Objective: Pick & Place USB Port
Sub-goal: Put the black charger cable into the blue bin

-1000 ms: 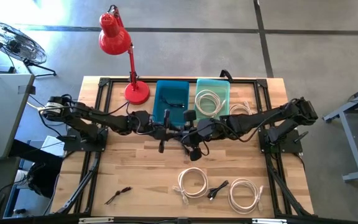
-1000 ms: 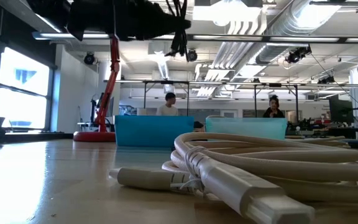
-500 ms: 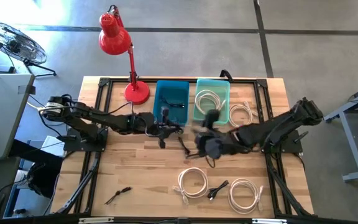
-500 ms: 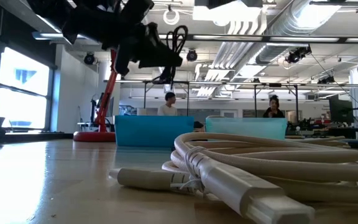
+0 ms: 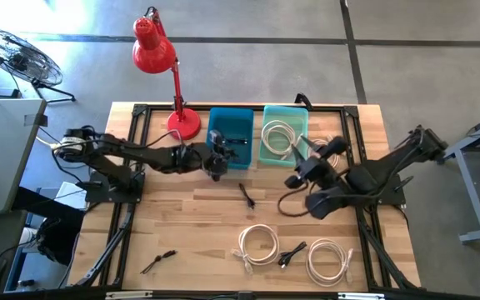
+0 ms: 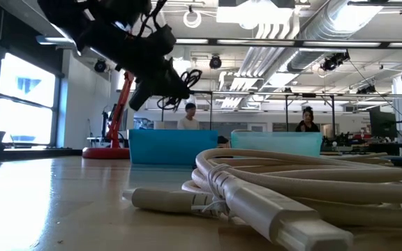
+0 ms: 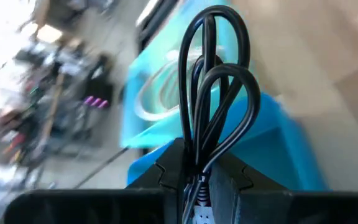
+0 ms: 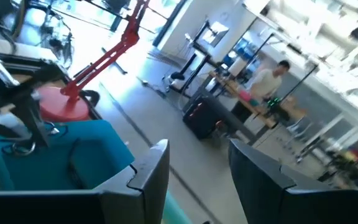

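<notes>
We've got the black USB cable (image 7: 213,99) pinched in the left gripper (image 5: 216,161), jaws closed on the bundle's lower end, held in the air just at the near edge of the dark blue bin (image 5: 230,122); right gripper (image 8: 194,168) is empty w/ jaws apart, raised over the table's right side. We judge the cable light, limp and a bit slick, so hold where the loops are bunched, as now. Its long axis runs straight out from the fingers, loops pointing twd the bin.

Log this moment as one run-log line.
left gripper: shut on coiled black cable, over blue bin | right gripper: open, empty
</notes>
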